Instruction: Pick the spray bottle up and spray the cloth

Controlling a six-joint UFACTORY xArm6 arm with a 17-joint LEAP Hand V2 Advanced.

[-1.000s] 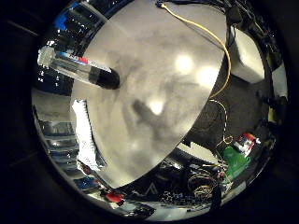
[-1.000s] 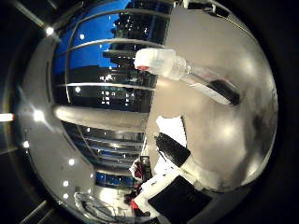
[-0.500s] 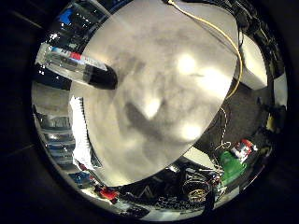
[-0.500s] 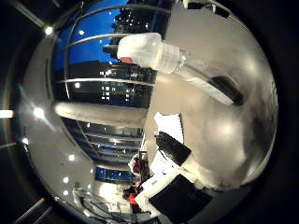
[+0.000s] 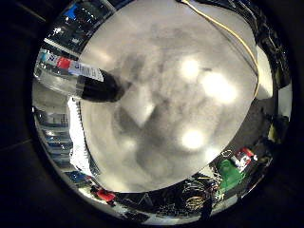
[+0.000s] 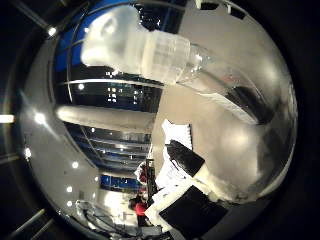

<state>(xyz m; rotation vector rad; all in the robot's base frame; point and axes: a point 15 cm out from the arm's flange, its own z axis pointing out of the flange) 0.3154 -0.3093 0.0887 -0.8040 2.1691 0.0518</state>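
The bottle (image 6: 170, 60) now fills more of both palm views, its white cap looming larger: the palm has come closer to it

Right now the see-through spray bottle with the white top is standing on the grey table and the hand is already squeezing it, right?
Not quite. The spray bottle does stand on the table, but the hand isn't squeezing it. The thumb side palm view shows the bottle alone, with no fingers round it. The rest is right: clear body, white top.
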